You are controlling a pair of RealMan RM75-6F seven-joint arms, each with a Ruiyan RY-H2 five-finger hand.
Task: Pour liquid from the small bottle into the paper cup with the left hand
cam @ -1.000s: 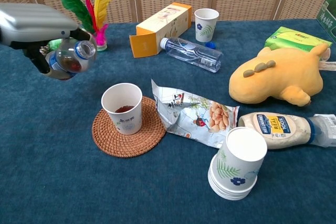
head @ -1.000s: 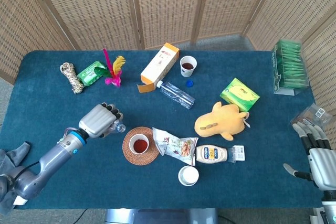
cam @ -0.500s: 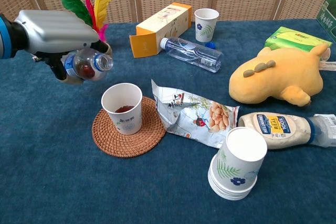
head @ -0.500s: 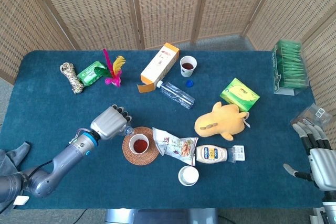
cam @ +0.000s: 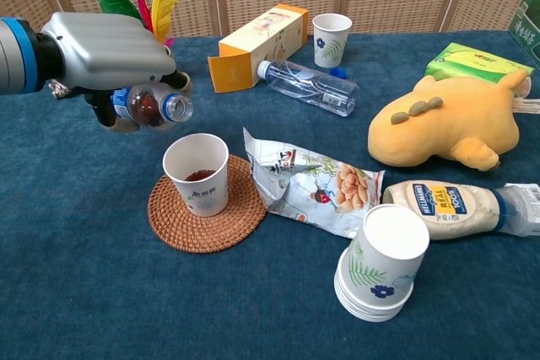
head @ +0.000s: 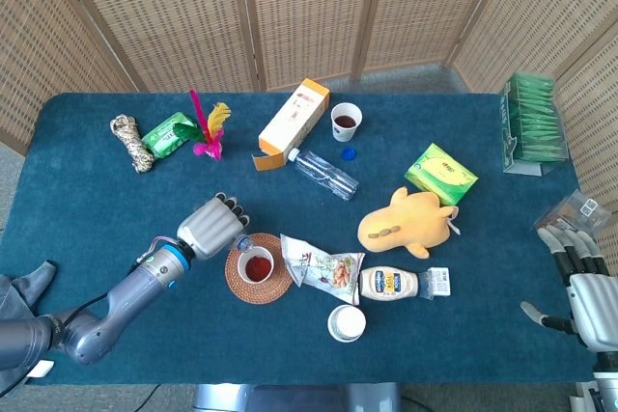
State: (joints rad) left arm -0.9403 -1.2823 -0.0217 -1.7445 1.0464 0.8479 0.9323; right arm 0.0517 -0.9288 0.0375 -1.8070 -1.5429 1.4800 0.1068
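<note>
Blue-clothed surface (cam: 84,292) carried a white paper cup (cam: 197,173) on a round woven coaster (cam: 207,208). A small clear plastic bottle (cam: 152,108) was clamped, tipped, in the left robot hand (cam: 110,40); its mouth lay short of the rim, so liquid might be spilled.

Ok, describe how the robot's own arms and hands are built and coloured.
The left robot hand has a smooth silver-grey shell with dark fingers, joined by a bright blue wrist band to a grey arm. The right robot hand, at the head view's edge, is pale grey with dark fingers. No markings are legible.
</note>
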